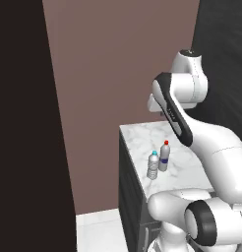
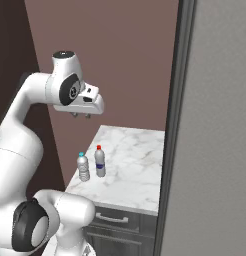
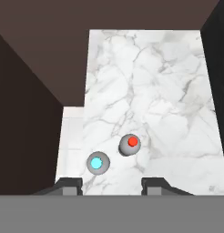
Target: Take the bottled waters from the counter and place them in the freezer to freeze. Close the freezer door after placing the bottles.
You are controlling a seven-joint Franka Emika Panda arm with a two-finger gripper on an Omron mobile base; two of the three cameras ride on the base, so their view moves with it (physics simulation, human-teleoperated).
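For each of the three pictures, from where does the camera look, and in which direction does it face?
Left base view: behind the arm on its left, facing forward and down at the counter; arm rises at lower right.
Right base view: behind on the right, same counter; arm at lower left, gripper hanging above it, grey freezer at right.
Hand view: straight down from above onto the counter; two fingertips at the bottom.
All share the red-capped bottle and the blue-capped bottle, standing side by side.

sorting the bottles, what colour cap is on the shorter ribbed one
Light blue, on the shorter bottle; clearest in the hand view.
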